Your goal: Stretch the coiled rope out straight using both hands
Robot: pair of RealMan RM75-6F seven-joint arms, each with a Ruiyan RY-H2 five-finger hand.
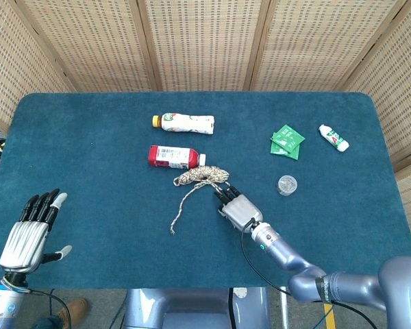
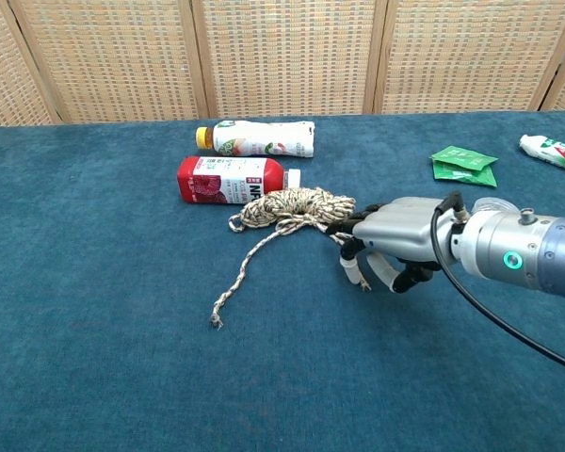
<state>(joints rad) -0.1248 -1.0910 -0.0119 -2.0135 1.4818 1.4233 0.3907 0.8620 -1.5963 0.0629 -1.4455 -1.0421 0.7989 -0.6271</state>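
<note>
Legible text is scarce. The red bottle (image 2: pixel 231 180), lying on its side left of centre on the desk (image 2: pixel 94 311), carries large dark capitals on the white label, reading roughly "NF"; the small print beside them is too fine to read. The white bottle (image 2: pixel 259 138) further back shows printed graphics only, illegible. Green packets (image 2: pixel 464 164) and small white bottle (image 2: pixel 552 153), far right: markings unreadable.

right hand (image 2: pixel 395 240): fingers curled down, dark tips touching right edge of coiled rope (image 2: pixel 297 206) | rope tail trails down-left of coil | red bottle (image 2: pixel 229 179) just behind coil, white bottle (image 2: pixel 259 137) beyond | green packets (image 2: pixel 465 166) right of coil
</note>
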